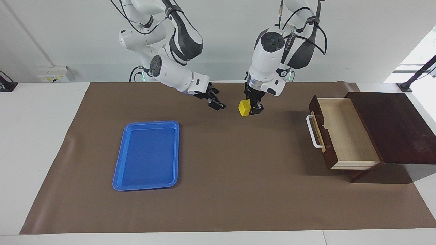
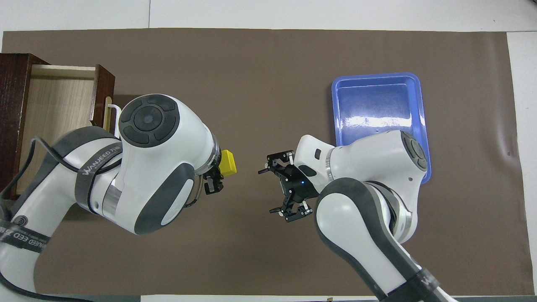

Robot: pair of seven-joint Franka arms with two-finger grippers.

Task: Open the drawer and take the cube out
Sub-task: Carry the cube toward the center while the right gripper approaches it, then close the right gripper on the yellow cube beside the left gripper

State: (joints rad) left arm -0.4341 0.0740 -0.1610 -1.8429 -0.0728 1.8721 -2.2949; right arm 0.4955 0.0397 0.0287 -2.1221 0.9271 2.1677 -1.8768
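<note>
My left gripper (image 1: pixel 252 109) is shut on the small yellow cube (image 1: pixel 244 108), holding it in the air over the middle of the brown mat; the cube (image 2: pixel 228 162) sticks out beside the left gripper (image 2: pixel 216 178) in the overhead view. The right gripper (image 1: pixel 217 103) hangs open a short way from the cube, its fingers pointing toward it and holding nothing; from above the right gripper (image 2: pixel 268 191) shows spread fingers. The drawer (image 1: pixel 347 132) stands pulled out of the dark wooden box (image 1: pixel 391 126), its pale inside (image 2: pixel 54 109) bare, the white handle (image 1: pixel 313 132) facing the mat's middle.
A flat blue tray (image 1: pixel 117 170) lies on the brown mat (image 1: pixel 238 177) toward the right arm's end of the table, with nothing in it; the right arm partly covers the tray (image 2: pixel 377 76) from above. The wooden box sits at the left arm's end.
</note>
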